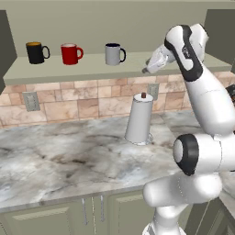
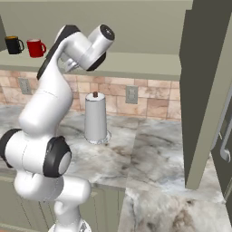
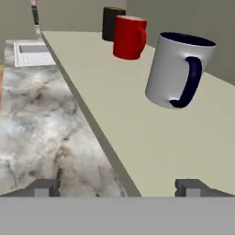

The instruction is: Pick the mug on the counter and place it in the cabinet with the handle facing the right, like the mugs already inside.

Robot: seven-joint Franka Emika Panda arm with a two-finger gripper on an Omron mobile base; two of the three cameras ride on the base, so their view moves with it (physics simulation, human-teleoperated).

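The grey mug [image 3: 180,69] is standing upright on the cabinet [image 1: 69,71] shelf ahead of my gripper [image 3: 118,187], its dark handle [image 3: 189,82] turned toward me. Beyond it the red mug [image 3: 129,36] and black mug [image 3: 111,23] are lining up along the shelf. Nothing is sitting between my fingers, which are spreading wide and empty. My arm is reaching up level with the shelf edge, above the counter [image 1: 55,156] and the paper towel roll [image 1: 139,119].

Table [image 1: 55,156]: polished veined marble. Shelf [image 3: 151,137]: matt, smooth. Mug [image 3: 176,69]: glossy glazed ceramic. Backsplash [image 1: 82,103]: rough stone brick.
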